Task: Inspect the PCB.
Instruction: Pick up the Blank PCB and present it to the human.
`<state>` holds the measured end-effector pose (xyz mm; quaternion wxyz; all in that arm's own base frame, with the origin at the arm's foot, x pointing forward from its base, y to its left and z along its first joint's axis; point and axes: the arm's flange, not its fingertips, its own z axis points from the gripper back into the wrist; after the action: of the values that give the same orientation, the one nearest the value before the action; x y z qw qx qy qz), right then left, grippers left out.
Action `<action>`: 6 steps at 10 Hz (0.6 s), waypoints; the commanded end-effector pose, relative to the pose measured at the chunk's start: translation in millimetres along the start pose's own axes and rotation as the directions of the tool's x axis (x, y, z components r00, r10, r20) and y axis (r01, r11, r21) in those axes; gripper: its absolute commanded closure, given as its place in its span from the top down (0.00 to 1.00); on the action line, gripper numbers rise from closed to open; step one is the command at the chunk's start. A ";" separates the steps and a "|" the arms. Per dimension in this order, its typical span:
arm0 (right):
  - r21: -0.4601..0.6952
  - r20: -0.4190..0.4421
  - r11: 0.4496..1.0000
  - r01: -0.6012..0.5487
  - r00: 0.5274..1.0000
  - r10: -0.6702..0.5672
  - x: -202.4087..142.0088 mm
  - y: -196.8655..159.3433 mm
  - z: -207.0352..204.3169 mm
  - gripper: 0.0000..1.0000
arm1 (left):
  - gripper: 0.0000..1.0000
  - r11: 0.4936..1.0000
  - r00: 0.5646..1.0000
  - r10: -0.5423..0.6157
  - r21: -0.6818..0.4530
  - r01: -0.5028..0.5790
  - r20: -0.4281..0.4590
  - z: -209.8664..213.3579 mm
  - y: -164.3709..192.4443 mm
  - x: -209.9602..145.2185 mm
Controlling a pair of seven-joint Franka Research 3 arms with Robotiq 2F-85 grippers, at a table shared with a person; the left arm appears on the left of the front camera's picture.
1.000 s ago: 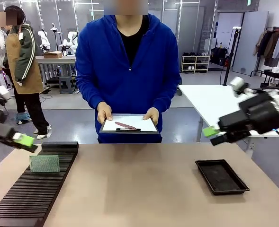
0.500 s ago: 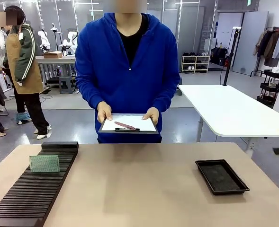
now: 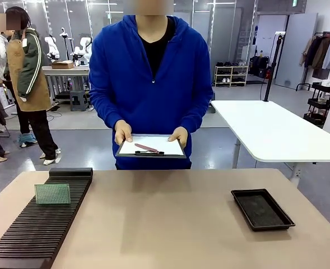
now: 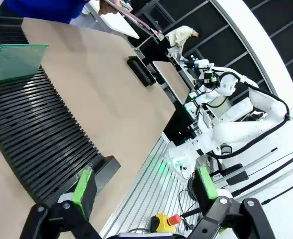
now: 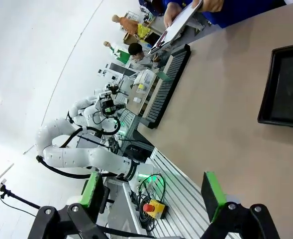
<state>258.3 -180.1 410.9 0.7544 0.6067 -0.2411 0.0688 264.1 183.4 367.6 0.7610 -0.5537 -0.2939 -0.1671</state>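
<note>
The PCB (image 3: 52, 194) is a pale green board standing on edge in the slotted black rack (image 3: 36, 230) at the table's left. In the left wrist view the PCB (image 4: 18, 61) shows at the upper left, far from my left gripper (image 4: 144, 186), which is open with nothing between its green pads and hangs off the table's near side. My right gripper (image 5: 153, 191) is open too, held away from the table beyond its near edge. A person in a blue hoodie stands at the far side holding a clipboard (image 3: 150, 147) with both hands.
A black tray (image 3: 261, 209) lies on the table's right, seen also as a black tray (image 5: 284, 85) in the right wrist view. The slotted rack (image 4: 34, 134) runs along the table's left. A white table (image 3: 271, 131) stands behind on the right.
Both arms have pulled back out of the front view: a second ago both grippers hung at the picture's edges, half a second ago only slivers showed. The person and PCB have not moved.
</note>
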 end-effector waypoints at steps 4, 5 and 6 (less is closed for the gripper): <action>0.000 0.000 1.000 0.000 1.000 0.000 0.0 0.0 0.0 1.00 | 1.00 1.000 1.000 0.000 0.000 0.000 0.000 0.0 0.0 0.0; 0.000 0.000 1.000 0.000 1.000 0.000 0.0 0.0 0.0 1.00 | 1.00 1.000 1.000 0.000 0.000 0.000 0.000 0.0 0.0 0.0; 0.000 0.000 1.000 0.000 1.000 0.000 0.0 0.0 0.0 1.00 | 1.00 1.000 1.000 0.000 0.000 0.000 0.000 0.0 0.0 0.0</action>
<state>258.9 -179.2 408.8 0.7590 0.6035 -0.2355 0.0660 265.3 182.2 365.4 0.7637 -0.5533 -0.2888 -0.1653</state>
